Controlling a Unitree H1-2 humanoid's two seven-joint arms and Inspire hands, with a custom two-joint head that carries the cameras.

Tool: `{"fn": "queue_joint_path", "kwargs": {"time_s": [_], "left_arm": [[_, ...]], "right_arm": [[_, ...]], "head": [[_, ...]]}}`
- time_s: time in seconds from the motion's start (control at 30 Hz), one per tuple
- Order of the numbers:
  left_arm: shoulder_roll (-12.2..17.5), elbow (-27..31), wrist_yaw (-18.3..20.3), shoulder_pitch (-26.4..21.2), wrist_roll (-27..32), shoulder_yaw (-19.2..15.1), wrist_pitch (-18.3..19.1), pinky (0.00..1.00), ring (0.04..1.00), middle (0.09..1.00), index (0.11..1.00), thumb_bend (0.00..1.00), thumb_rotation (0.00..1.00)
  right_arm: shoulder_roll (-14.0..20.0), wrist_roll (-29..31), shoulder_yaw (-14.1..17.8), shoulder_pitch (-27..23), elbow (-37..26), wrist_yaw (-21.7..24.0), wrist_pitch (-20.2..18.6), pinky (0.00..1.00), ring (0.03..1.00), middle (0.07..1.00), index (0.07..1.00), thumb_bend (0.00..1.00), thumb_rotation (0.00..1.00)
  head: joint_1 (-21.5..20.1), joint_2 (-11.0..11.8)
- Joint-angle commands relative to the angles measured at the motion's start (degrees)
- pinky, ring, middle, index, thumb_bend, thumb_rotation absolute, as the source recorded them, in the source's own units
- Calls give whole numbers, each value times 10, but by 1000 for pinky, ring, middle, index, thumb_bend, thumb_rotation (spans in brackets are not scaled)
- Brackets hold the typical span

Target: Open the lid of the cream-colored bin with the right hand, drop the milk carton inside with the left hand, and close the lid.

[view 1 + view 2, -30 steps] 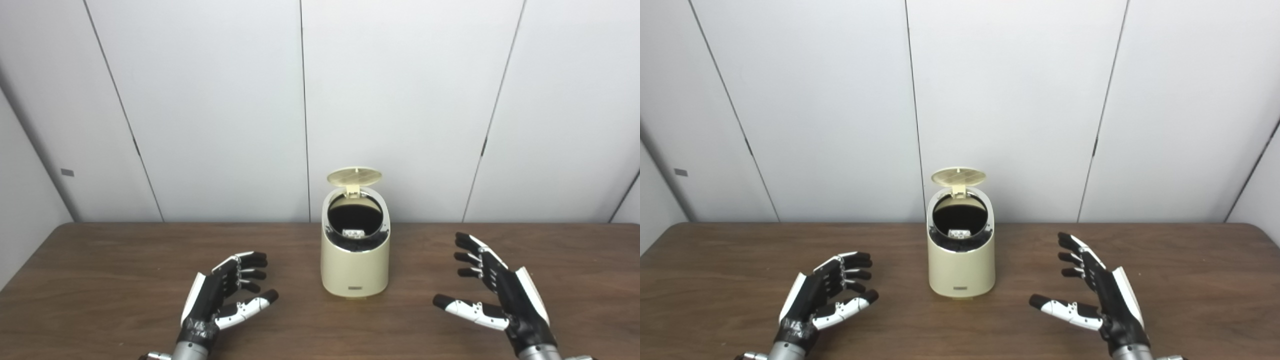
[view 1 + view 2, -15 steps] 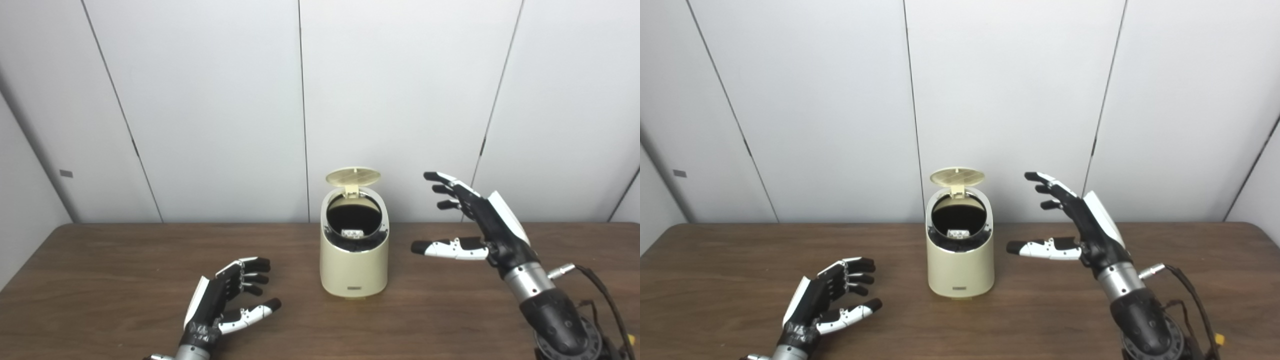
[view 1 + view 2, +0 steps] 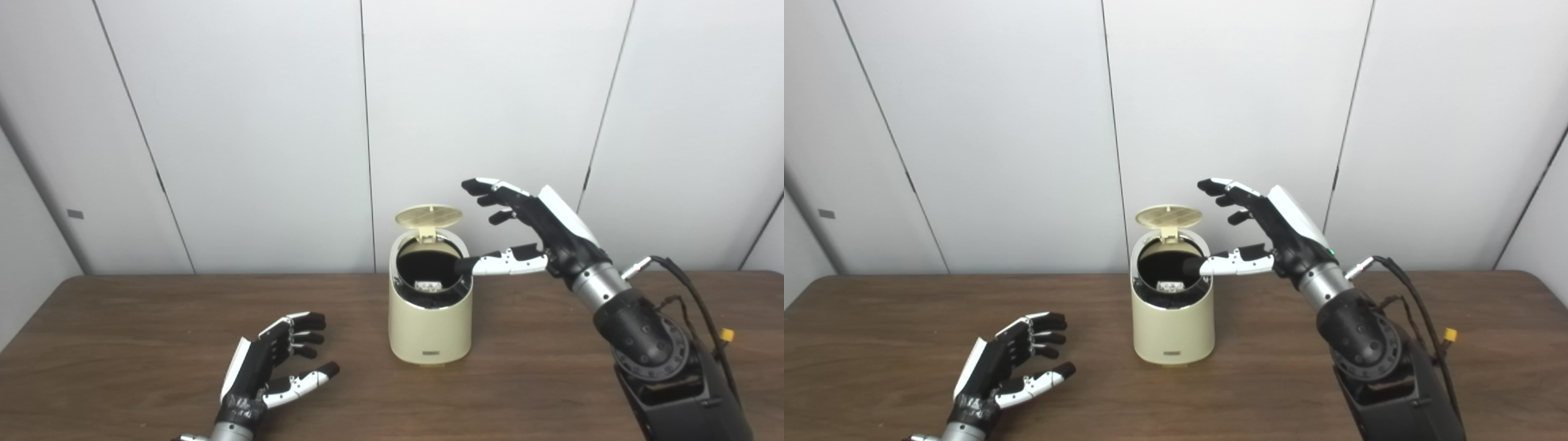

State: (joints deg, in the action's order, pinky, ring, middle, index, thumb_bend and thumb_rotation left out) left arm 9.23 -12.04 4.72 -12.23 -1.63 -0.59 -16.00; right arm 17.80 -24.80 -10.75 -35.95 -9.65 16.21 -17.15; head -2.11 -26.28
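The right hand (image 3: 539, 223) has risen from low over the table, where it was a second ago, and has travelled in toward the bin. It now hangs in the air at the level of the raised lid, on the bin's right side. Its fingers (image 3: 490, 191) are spread wide and hold nothing; they reach toward the lid's right edge but stand apart from it. The thumb (image 3: 499, 264) extends level to the left, and its dark tip lies over the right rim of the bin's mouth; contact cannot be judged. The right forearm, with a black cable (image 3: 686, 288) at the wrist, now shows fully at the right side.

The left hand (image 3: 269, 364) remains low over the brown table (image 3: 122, 343), well to the left of the bin. It is open, fingers loosely curled and apart, and holds nothing. Its position has changed little.

The cream-colored bin (image 3: 430, 327) stands upright near the table's middle, unmoved on the table; the small shift in the picture is the camera's. Its round lid (image 3: 429, 215) is hinged up at the back, nearly flat side on, as before. The mouth is dark, with a bright metal ring. The milk carton (image 3: 428, 286) lies inside the bin, and only a small white and grey part shows near the front of the opening.
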Motion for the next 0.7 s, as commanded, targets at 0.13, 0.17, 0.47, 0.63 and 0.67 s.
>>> {"fn": "queue_joint_path", "kwargs": {"time_s": [0.13,0.17,0.47,0.63,0.67], "left_arm": [[-1,-5,-2,-4,5,-3,-16,612,680,728,746,717,97],[0,-5,-3,-4,0,-2,-16,613,680,727,747,718,97],[1,-5,-1,-7,-3,0,-16,617,679,729,744,694,92],[-3,-1,4,-6,7,-1,-10,613,684,735,744,705,84],[-4,0,5,-5,7,-2,-9,612,684,735,743,705,82]], "right_arm": [[23,-24,-14,-50,-2,22,5,792,877,883,862,823,551],[23,-28,-18,-53,0,25,5,792,877,882,862,822,550],[25,-37,-42,-67,17,40,26,761,829,786,790,768,516],[27,-43,-51,-68,13,53,25,766,871,845,811,772,558],[28,-45,-52,-69,11,56,24,765,876,850,812,772,562]], "head": [[1,-1],[1,-1],[5,1],[8,-1],[8,-1]]}}
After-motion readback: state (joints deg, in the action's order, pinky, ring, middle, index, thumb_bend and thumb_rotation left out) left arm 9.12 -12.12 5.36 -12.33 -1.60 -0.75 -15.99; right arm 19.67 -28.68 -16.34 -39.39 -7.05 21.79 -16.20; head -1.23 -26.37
